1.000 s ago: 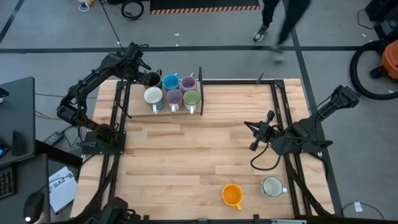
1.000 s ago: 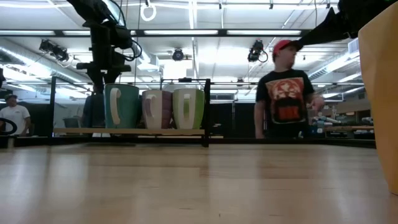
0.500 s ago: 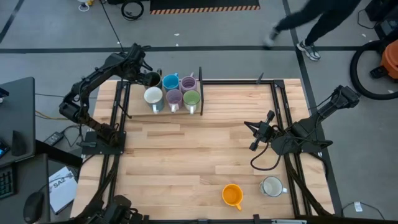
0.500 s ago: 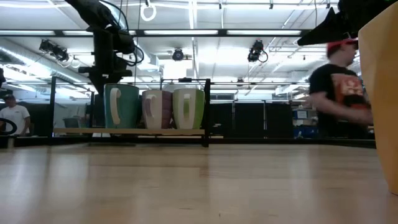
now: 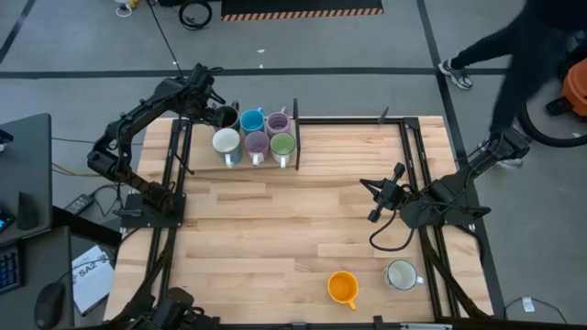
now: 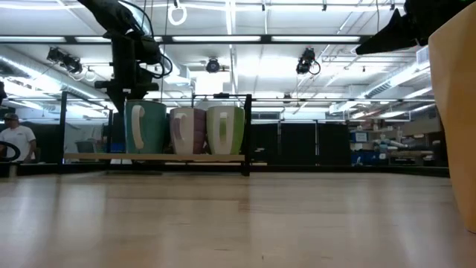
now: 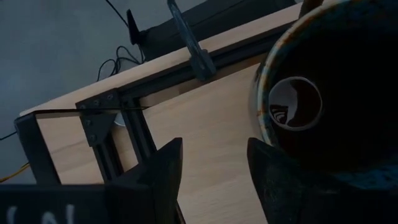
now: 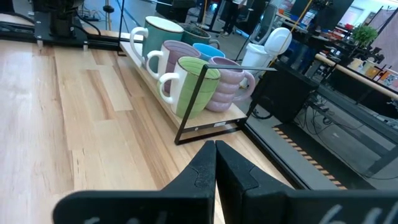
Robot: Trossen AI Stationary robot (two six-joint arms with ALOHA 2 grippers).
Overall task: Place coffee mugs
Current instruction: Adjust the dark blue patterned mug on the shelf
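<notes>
Spanning most of the high view, the wooden bench carries a black frame along its edges and a small rack at its far left corner. Both dark arms flank it: the left arm reaches to the rack, the right arm waits over the right side. On the rack stand six mugs in two rows: a dark brown mug, a blue mug and a lilac mug at the back, a white mug, a second lilac mug and a green mug in front. Near the bench's front edge an orange mug stands, with a second white mug just beside it, both upright. The left pincer hangs at the dark brown mug, fingers spread, one finger close against the mug's wall and the other clear of it. The right pincer is clenched, grasping nothing.
</notes>
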